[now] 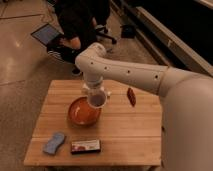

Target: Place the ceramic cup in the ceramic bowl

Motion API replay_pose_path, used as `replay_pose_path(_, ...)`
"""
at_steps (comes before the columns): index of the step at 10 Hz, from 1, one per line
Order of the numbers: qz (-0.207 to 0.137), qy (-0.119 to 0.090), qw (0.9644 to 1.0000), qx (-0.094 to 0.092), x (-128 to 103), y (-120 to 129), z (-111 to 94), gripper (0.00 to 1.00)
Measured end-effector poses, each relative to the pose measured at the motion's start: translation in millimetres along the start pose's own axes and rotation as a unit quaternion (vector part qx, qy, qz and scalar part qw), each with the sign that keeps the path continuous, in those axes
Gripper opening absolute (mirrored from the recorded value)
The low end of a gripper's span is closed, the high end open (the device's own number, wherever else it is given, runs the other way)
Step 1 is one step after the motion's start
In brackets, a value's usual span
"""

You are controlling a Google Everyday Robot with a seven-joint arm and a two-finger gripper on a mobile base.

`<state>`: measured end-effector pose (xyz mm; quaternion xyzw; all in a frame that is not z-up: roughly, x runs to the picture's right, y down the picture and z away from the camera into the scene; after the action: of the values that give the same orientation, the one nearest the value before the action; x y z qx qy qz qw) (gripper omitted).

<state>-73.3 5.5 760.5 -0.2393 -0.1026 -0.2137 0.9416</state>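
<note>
The ceramic bowl (80,112), glossy orange-red and wide, sits on the wooden table (125,135) left of centre. My gripper (95,95) hangs from the white arm just above the bowl's right rim. It is shut on the ceramic cup (96,102), a small pale round cup with a dark inside. The cup is held over the bowl's right edge, its opening facing the camera. Whether the cup touches the bowl is not clear.
A blue sponge (54,143) and a flat packet (85,146) lie near the table's front left edge. A dark red item (131,96) lies right of the gripper. A person with a laptop (46,35) sits on an office chair behind the table.
</note>
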Motion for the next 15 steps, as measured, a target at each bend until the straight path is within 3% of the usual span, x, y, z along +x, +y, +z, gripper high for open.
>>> replay_pose_path(1,-0.001,-0.007,1.0,0.001,-4,-1,0,0.05)
replay_pose_path(3,0.0,0.004,1.0,0.001,-7,0,10,0.23)
replay_pose_path(4,0.0,0.006,1.0,0.005,-3,1,17,0.27)
replay_pose_path(7,-0.004,0.001,1.0,0.002,-2,7,9,0.27)
replay_pose_path(9,-0.014,0.005,0.9999,0.008,-16,-1,23,0.27)
replay_pose_path(12,-0.015,0.006,0.9999,0.001,-7,13,17,0.27)
replay_pose_path(15,-0.028,0.007,0.9995,0.012,-25,-6,25,0.27)
